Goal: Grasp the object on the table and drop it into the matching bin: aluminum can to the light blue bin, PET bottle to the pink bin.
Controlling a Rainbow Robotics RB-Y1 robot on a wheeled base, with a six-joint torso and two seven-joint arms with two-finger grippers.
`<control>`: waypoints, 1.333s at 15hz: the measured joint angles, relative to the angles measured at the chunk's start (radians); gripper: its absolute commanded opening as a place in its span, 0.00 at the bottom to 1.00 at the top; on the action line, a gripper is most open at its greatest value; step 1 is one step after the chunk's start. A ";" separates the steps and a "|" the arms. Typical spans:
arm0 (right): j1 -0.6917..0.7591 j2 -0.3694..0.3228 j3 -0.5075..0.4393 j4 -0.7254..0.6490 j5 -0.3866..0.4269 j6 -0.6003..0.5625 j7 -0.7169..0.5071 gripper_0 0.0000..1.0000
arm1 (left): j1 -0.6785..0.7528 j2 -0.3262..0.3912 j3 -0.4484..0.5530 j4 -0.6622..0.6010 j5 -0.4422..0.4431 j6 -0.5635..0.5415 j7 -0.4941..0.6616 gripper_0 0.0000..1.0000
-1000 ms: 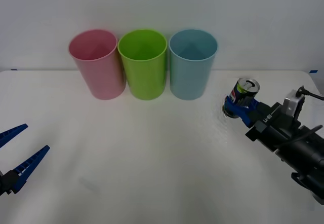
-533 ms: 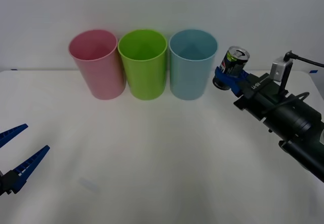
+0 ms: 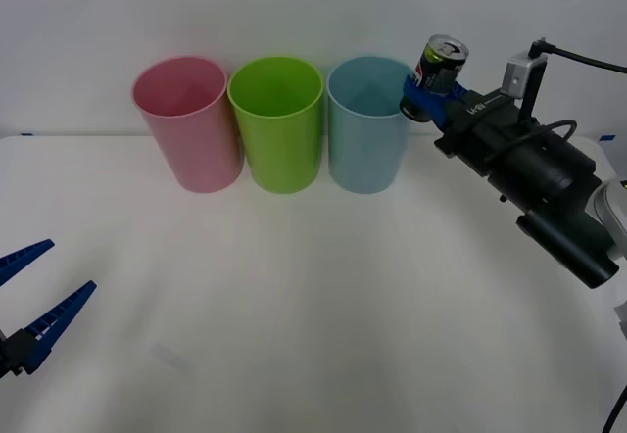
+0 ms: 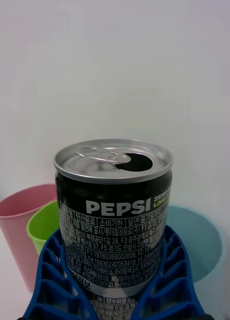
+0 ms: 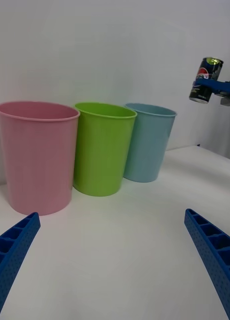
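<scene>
**Op:** Right, status. I've got the right gripper (image 3: 423, 95) clamped on the aluminum can (image 3: 439, 67), blue fingers (image 4: 52, 280) hugging both sides of its lower body. The can is up in the air, off the table (image 3: 294, 296), roughly upright, top tipped slightly away from the bin.

**Eng:** Where is it relative to the target?

**Op:** Just beside the light blue bin (image 3: 370, 129), at its rim on the side toward the robot's right, and a bit above rim height. Not over the mouth yet, as far as I can judge. From the wrist view the bin opening sits beyond and below the can.

**Eng:** So which way is the next move?

**Op:** Toward the robot's left, I'd say, until the can is centred over the opening, then release. The long axis is near vertical, so it should drop in bottom first.

**Eng:** Other arm?

**Op:** The left gripper (image 3: 29, 301) is parked well above the table's left front, fingers spread apart, holding nothing. The pink bin (image 3: 188, 124) is well apart and not needed.
</scene>
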 measured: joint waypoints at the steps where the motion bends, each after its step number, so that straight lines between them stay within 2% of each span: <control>1: -0.029 0.013 -0.001 0.029 0.020 0.005 -0.003 0.00 | 0.000 0.000 0.000 0.000 0.000 0.000 0.000 1.00; 7: -0.186 0.114 -0.006 0.188 0.138 0.060 -0.008 0.00 | 0.000 0.000 0.000 0.000 0.000 0.000 0.000 1.00; 12: -0.297 0.210 -0.052 0.319 0.284 0.071 0.005 0.00 | 0.000 0.000 0.000 0.000 0.000 0.000 0.000 1.00; 15: -0.357 0.236 -0.062 0.406 0.305 0.095 0.012 0.00 | 0.000 0.000 0.000 0.000 0.000 0.000 0.000 1.00; 20: -0.372 0.241 -0.061 0.430 0.311 0.107 0.019 0.01 | 0.000 0.000 0.000 0.000 0.000 0.000 0.000 1.00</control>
